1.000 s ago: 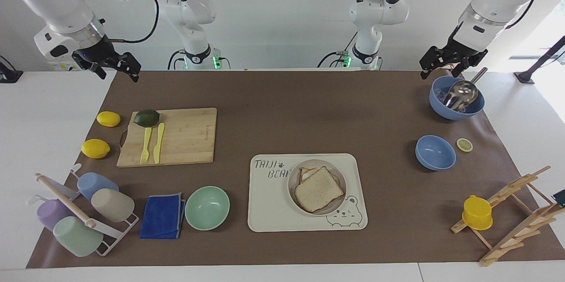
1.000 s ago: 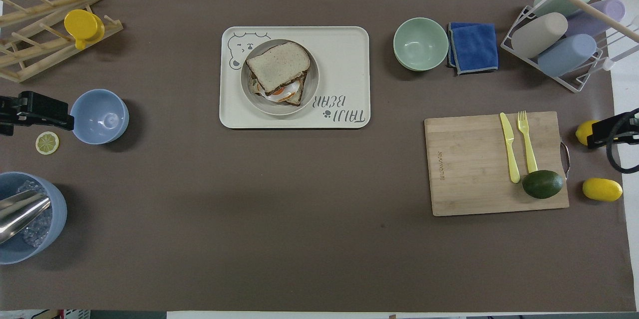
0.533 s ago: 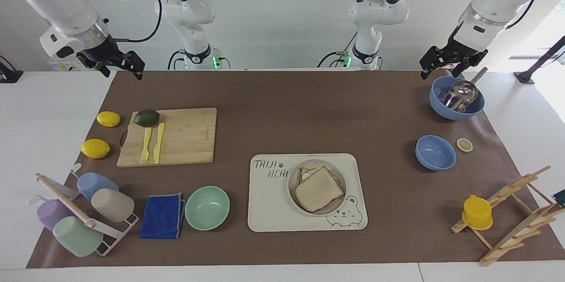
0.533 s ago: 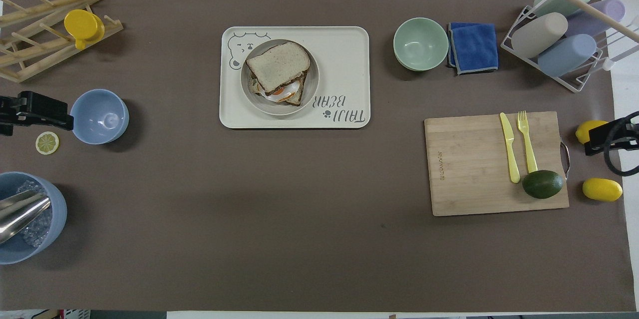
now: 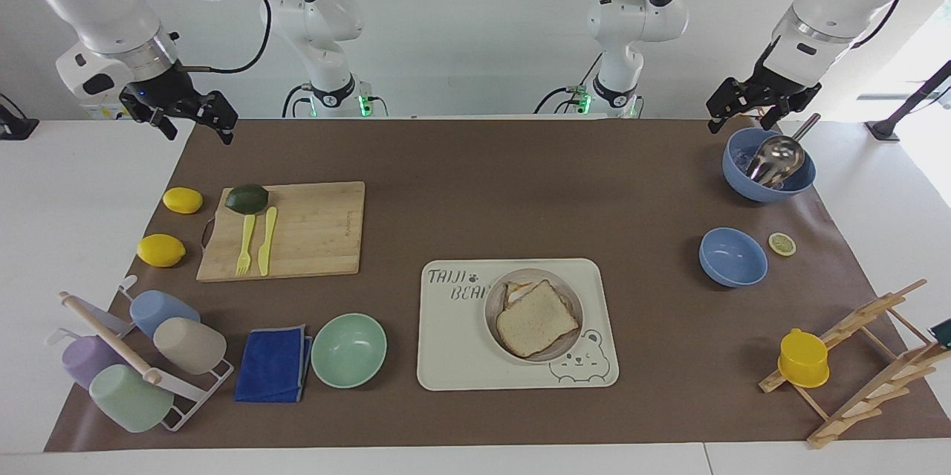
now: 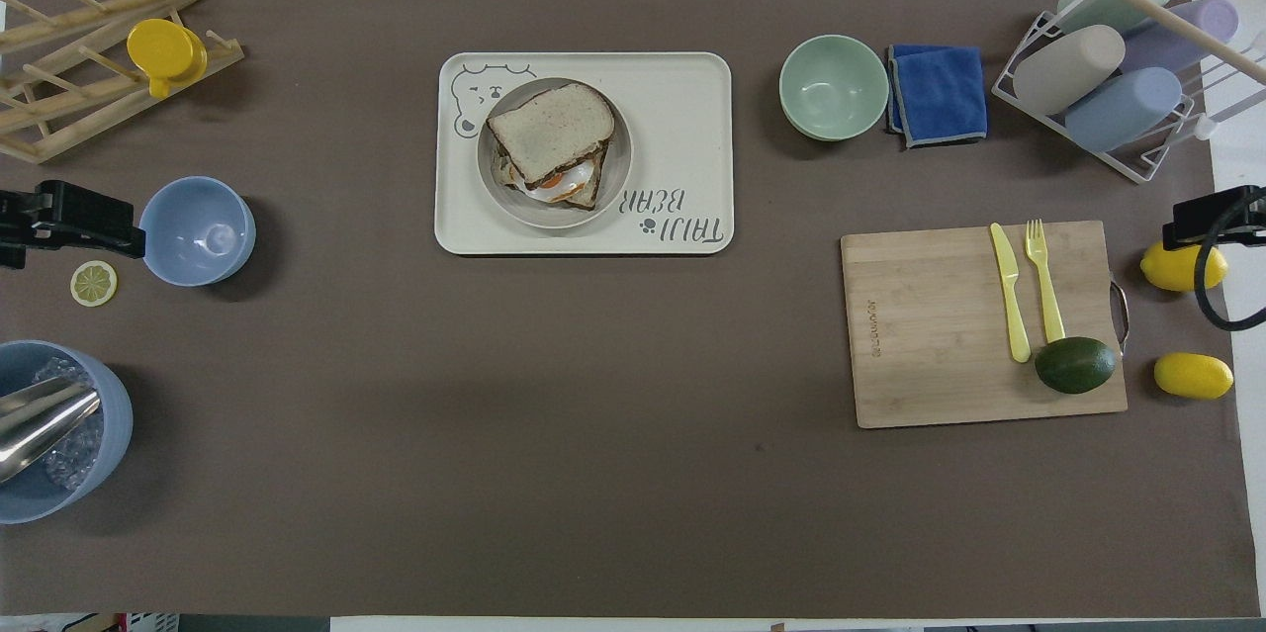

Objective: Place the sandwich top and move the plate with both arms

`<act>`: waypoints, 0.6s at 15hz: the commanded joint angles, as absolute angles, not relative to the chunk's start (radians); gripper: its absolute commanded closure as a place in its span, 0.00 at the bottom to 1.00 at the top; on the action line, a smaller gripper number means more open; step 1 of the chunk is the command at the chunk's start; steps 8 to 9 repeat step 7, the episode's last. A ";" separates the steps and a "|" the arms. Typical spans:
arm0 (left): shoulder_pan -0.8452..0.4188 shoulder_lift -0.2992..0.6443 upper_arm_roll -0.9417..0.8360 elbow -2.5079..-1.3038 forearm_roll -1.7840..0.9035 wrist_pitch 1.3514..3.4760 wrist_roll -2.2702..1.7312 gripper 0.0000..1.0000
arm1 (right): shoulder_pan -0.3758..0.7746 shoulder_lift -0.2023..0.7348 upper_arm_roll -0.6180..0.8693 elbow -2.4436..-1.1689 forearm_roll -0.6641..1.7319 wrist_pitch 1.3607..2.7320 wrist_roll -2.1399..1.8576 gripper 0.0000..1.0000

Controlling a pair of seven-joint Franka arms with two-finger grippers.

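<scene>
Both arms hang raised at the robots' own end of the table, each at its own corner of the brown mat (image 5: 475,192). The right gripper (image 5: 195,116) is up over the mat's corner at the right arm's end; its fingers are spread wide. The left gripper (image 5: 752,106) hangs well above an empty blue bowl, beyond the one that holds a metal scoop (image 5: 776,155) — its fingers are spread wide too. Neither gripper holds or touches anything.

A little farther from the robots, toward the right arm's end, lies a wooden cutting board (image 5: 286,230) with an avocado (image 5: 247,198) and a yellow fork and knife (image 5: 256,239) on it, and two lemons (image 5: 171,224) lie beside it. Toward the left arm's end sit the empty blue bowl (image 5: 732,257) and a lemon slice (image 5: 781,244).

Farther still, near the middle of the mat's length, lies the cream bear tray (image 5: 453,341). The plate (image 5: 496,296) rests on it, and the sandwich top (image 5: 536,318) lies on the plate, set over the egg-topped toast (image 6: 564,187), whose edge shows beneath it in the overhead view. Plate and sandwich top are well apart from both sets of fingers — roughly midway between the two arms.

In the same farthest band stand a mint-green bowl (image 5: 348,350), a folded blue cloth (image 5: 273,363), a rack of cups (image 5: 137,360) and a wooden rack (image 5: 865,356) carrying a yellow cup (image 5: 803,358).
</scene>
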State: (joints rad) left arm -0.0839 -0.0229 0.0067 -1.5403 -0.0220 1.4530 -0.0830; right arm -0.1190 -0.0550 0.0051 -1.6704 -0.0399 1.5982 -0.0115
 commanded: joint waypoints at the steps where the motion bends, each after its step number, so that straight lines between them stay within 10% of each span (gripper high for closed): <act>1: -0.072 -0.025 -0.002 -1.526 -0.006 1.436 -0.077 0.00 | -0.118 -0.057 0.006 -1.667 -0.040 1.605 -0.023 0.00; 9: -0.072 -0.025 -0.002 -1.526 -0.006 1.439 -0.075 0.00 | -0.120 -0.058 0.006 -1.667 -0.037 1.601 -0.015 0.00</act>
